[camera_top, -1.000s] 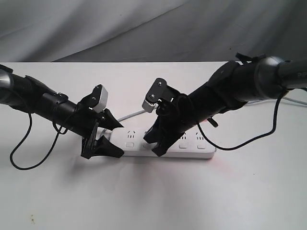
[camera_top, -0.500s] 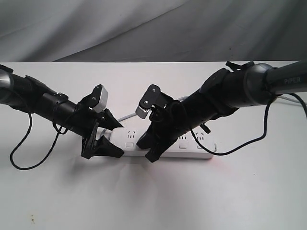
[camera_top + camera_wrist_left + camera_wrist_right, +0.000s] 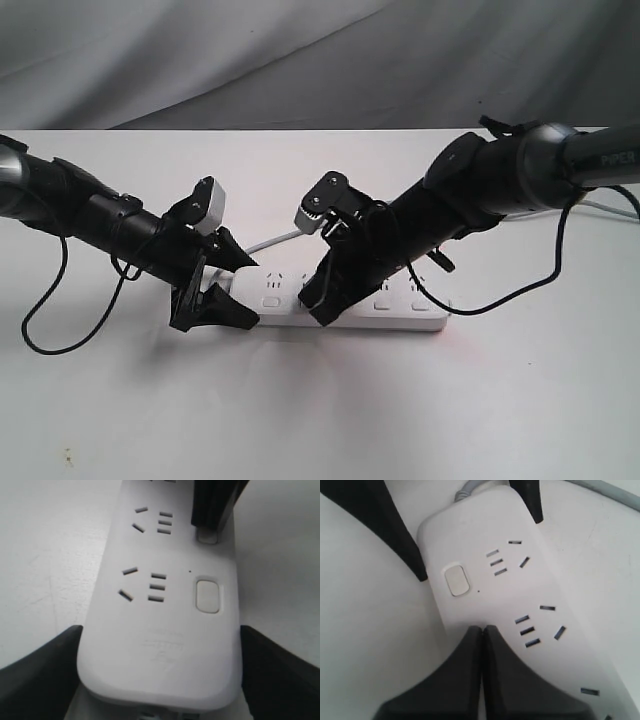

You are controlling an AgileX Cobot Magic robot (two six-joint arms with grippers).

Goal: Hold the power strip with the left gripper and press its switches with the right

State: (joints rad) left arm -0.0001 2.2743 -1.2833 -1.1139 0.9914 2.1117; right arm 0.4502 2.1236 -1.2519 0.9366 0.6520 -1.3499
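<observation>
The power strip (image 3: 415, 315) lies flat across the middle of the white table (image 3: 320, 410), running left to right. Its grey cord (image 3: 278, 240) leaves the left end toward the far side. The left gripper (image 3: 245, 292) is clamped on that left end: its fingers (image 3: 35, 675) straddle the strip, one against the far long edge and one against the near edge. The right gripper (image 3: 322, 312) reaches in from the right with its fingers (image 3: 455, 680) pressed together, tips down along the strip's near edge on the second switch (image 3: 206, 536) from the left. The end switch (image 3: 207, 596) lies bare between the two grippers. Whether the second switch is pushed in I cannot tell
</observation>
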